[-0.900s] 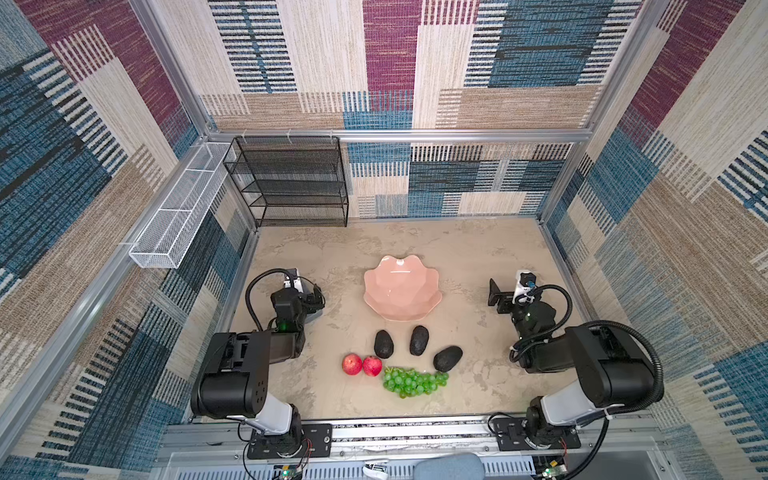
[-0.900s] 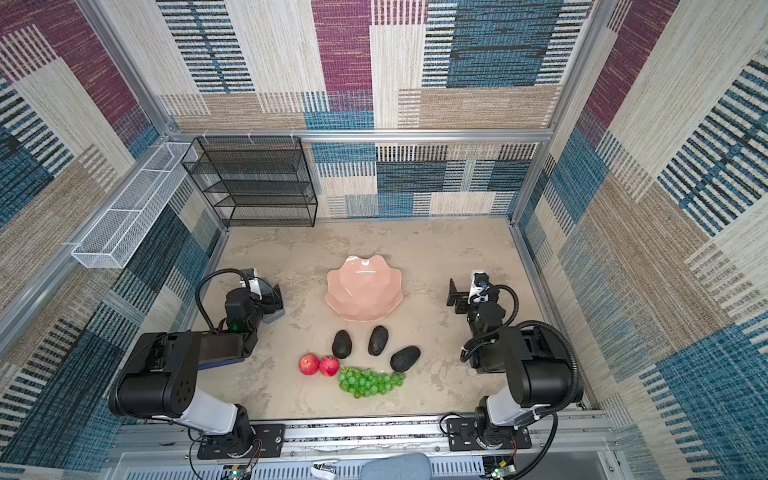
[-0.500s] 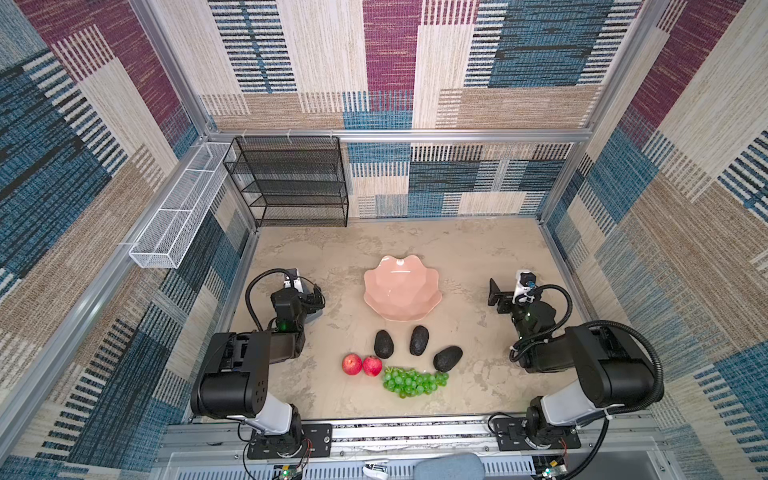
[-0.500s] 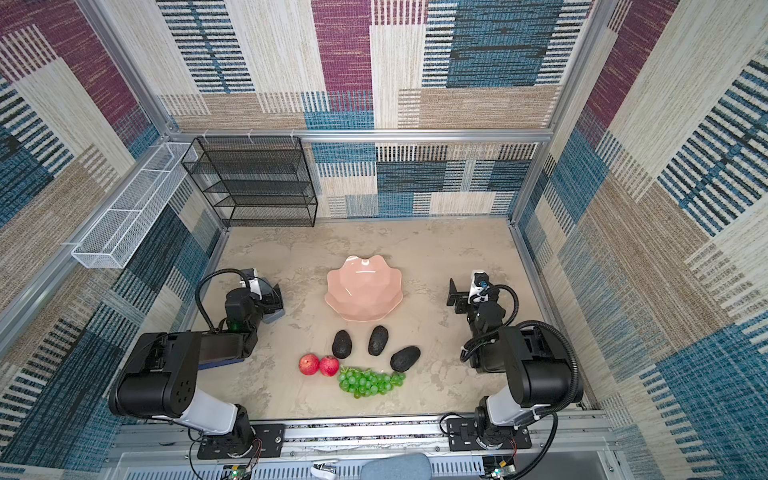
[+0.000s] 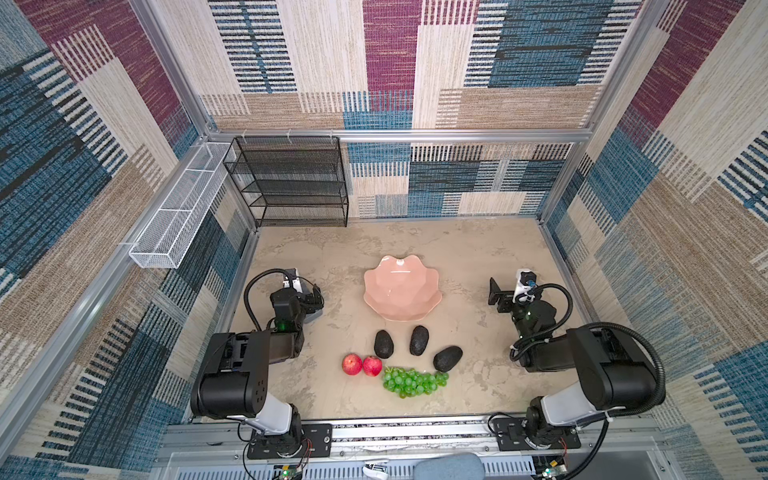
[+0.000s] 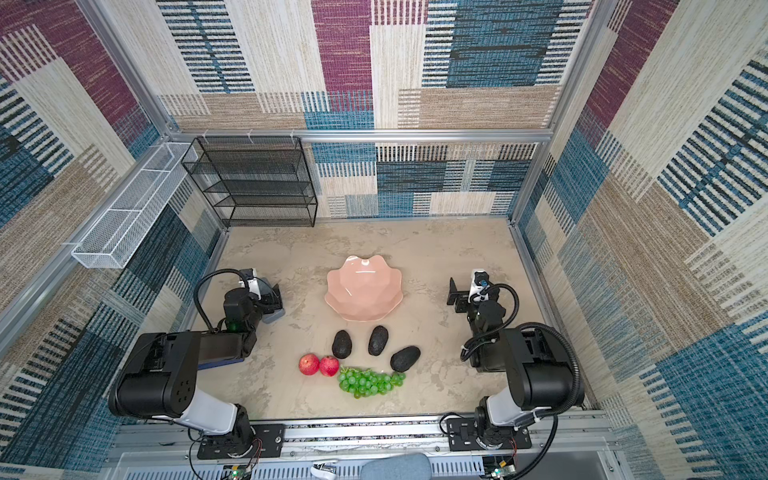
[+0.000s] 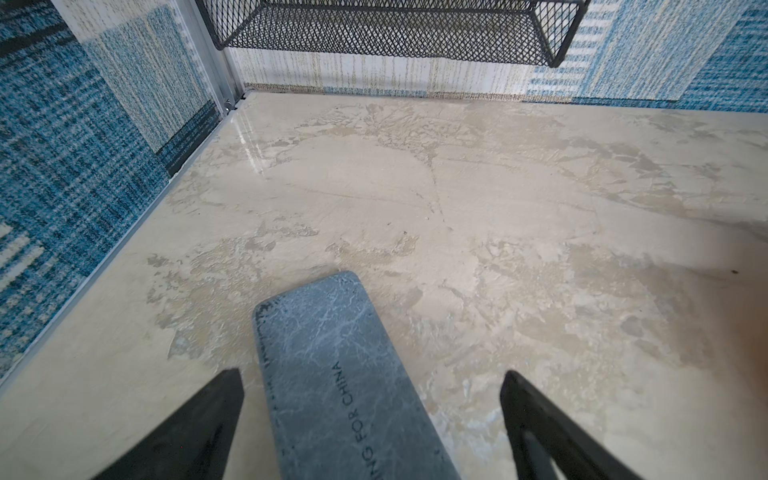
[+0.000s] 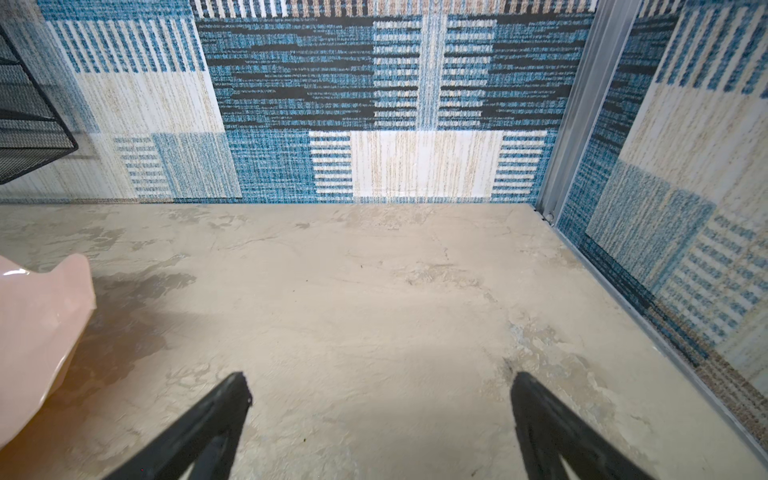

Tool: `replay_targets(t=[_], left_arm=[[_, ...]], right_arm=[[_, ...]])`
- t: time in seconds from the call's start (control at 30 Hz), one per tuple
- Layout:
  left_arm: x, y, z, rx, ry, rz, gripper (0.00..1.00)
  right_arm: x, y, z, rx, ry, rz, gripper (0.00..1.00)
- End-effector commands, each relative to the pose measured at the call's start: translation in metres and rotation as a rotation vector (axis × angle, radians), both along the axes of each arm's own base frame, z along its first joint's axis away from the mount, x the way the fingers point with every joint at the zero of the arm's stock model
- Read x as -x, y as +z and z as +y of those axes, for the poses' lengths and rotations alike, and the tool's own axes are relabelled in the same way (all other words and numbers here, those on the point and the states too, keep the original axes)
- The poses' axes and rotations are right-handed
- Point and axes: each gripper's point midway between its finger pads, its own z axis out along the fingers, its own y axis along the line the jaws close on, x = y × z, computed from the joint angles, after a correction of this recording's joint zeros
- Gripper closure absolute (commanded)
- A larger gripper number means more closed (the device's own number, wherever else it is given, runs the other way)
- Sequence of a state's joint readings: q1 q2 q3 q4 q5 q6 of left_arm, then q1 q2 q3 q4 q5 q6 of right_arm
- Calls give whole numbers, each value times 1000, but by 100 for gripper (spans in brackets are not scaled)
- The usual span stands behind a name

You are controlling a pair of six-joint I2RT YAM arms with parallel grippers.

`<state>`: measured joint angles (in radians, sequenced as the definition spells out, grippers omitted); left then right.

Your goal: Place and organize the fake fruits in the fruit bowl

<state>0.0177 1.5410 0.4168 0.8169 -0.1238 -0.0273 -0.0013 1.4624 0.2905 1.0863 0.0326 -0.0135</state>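
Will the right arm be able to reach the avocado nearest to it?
Probably yes. The right end effector is open and empty, and only bare tabletop lies between it and that avocado; the grapes sit close beside it.

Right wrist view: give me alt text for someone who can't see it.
Two black jaws stand wide open with nothing between them above a beige tabletop. A glossy pink bowl shows partly at the frame's edge; a blue-and-cream patterned wall rises beyond.

The beige tabletop bears a pink bowl, three avocados, two red fruits and grapes.
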Motion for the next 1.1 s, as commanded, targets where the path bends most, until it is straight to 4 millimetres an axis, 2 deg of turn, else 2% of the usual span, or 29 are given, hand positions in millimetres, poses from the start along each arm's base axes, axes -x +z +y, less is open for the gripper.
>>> replay_targets(t=[0.0, 0.07, 0.1, 0.13, 0.17, 0.23, 0.3, 0.37, 0.43, 0.57, 0.67, 0.77, 1.07], left_arm=[[0, 11, -2, -2, -13, -35, 3], [4, 27, 2, -5, 14, -40, 3], [7, 41, 6, 0, 41, -36, 3], [14, 47, 12, 26, 88, 7, 3], [20, 61, 20, 101, 170, 13, 2], [25, 89, 14, 224, 182, -41, 2], [31, 114, 6, 337, 171, -107, 4], [37, 135, -2, 407, 135, -143, 5], [45, 148, -6, 441, 123, -150, 5], [59, 154, -11, 477, 113, -140, 5], [65, 156, -16, 507, 85, -150, 5], [66, 156, -21, 523, 64, -141, 5], [66, 154, -25, 546, 49, -122, 5]], right_arm=[[-18, 25, -22, -50, -133, 58, 0], [-23, 52, -15, -136, -107, 50, 0], [-23, 66, -15, -238, -114, 29, 0], [-21, 73, -18, -349, -144, 26, 0], [-19, 71, -18, -479, -169, 60, 0], [-19, 68, 12, -435, 3, 142, 0], [-11, 54, 31, -477, 96, 228, 0], [5, 36, 49, -539, 128, 349, 0], [28, 17, 65, -545, 80, 481, 0], [90, -18, 109, -531, 49, 718, 0], [130, -44, 121, -580, 26, 844, 0], [157, -57, 128, -634, 22, 923, 0], [213, -80, 166, -700, 100, 1126, 0]])
